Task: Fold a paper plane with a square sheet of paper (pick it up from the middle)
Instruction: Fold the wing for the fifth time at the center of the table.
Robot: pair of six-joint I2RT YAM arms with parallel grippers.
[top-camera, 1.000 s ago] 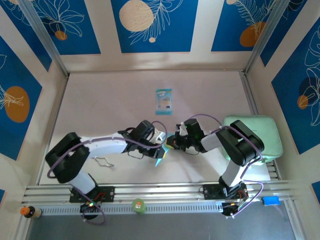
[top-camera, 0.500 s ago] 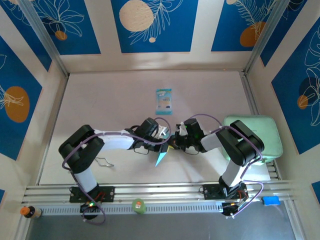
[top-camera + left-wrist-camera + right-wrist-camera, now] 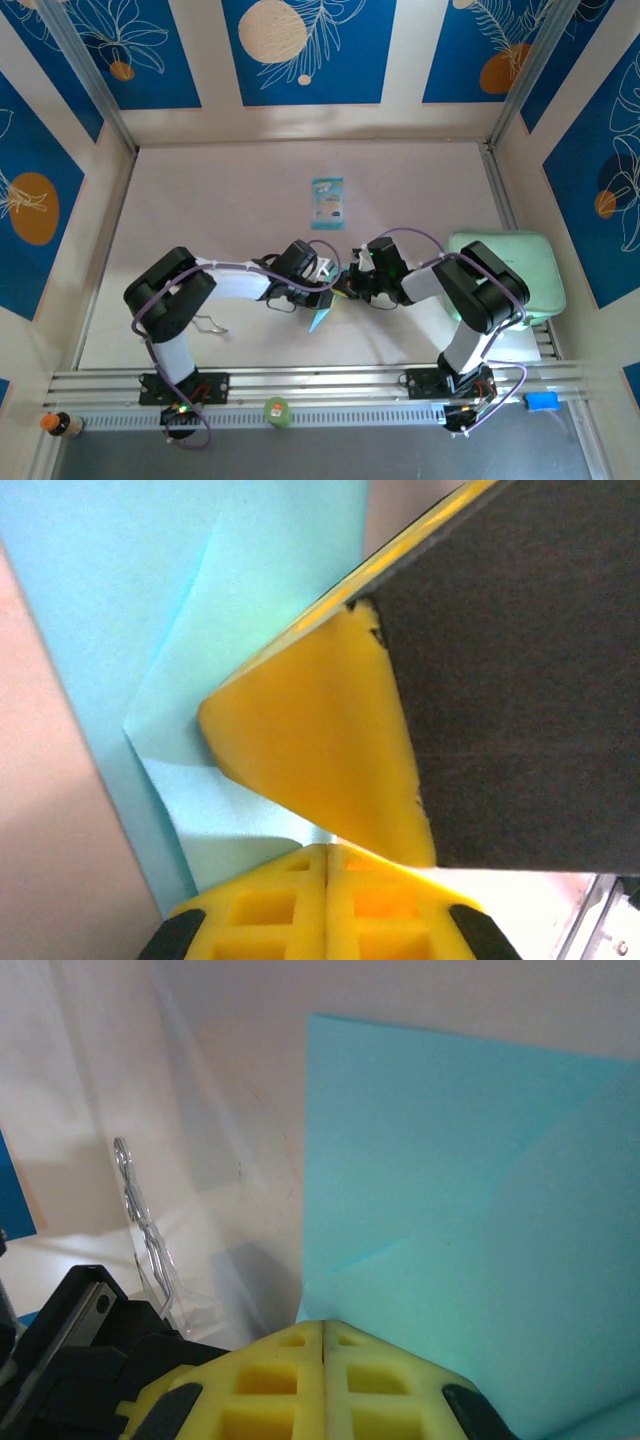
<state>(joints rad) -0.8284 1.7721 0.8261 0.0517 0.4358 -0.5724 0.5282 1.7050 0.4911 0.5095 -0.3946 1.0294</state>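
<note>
The square sheet of paper is light blue and partly folded, with creases and a turned-over flap. It lies on the table near the front middle, its upper part hidden under both grippers. My left gripper is shut and its yellow tips are down at the paper. My right gripper is shut too, tips at the lower left edge of the paper. The two grippers stand tip to tip. In the left wrist view one of the right gripper's yellow fingers rests on the flap. No paper shows between either pair of jaws.
A teal-and-white packet lies further back on the table. A pale green pad sits at the right edge behind the right arm. A bent wire clip lies left of the paper. A green round object rests on the front rail.
The left arm's elbow has drawn in towards the middle while its gripper stayed by the paper. The paper's lower tip shifted slightly. The right arm has not moved.
</note>
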